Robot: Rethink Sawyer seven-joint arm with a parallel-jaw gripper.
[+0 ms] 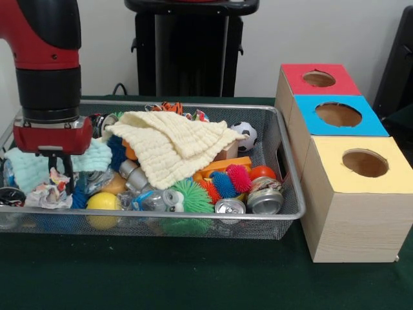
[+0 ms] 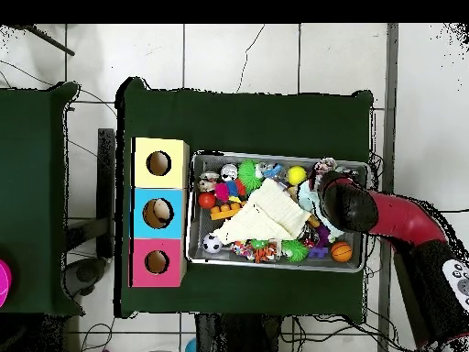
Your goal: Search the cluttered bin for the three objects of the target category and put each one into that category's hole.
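The pincer (image 1: 61, 169) hangs low over one end of the bin (image 1: 284, 161), its dark tips down among the clutter, at some crumpled paper; whether they are spread or closed on it I cannot tell. Just beside it lie a mint cloth (image 1: 26, 169) and a yellow ball (image 1: 103, 202). Toward the middle, a cream cloth (image 1: 175, 143) is draped over other things, with a green spiky ball (image 1: 191, 196), blue spiky ball (image 1: 224, 184) and pink spiky ball (image 1: 239, 177) in front of it. Crushed cans (image 1: 264, 200) lie near the front rim, and a small football (image 1: 245, 135) sits near the far corner. Beside the bin's other end stand three boxes on the green bench (image 1: 193, 278), each with a round hole: red box (image 1: 319, 81), blue box (image 1: 337, 116), yellow box (image 1: 362, 165)
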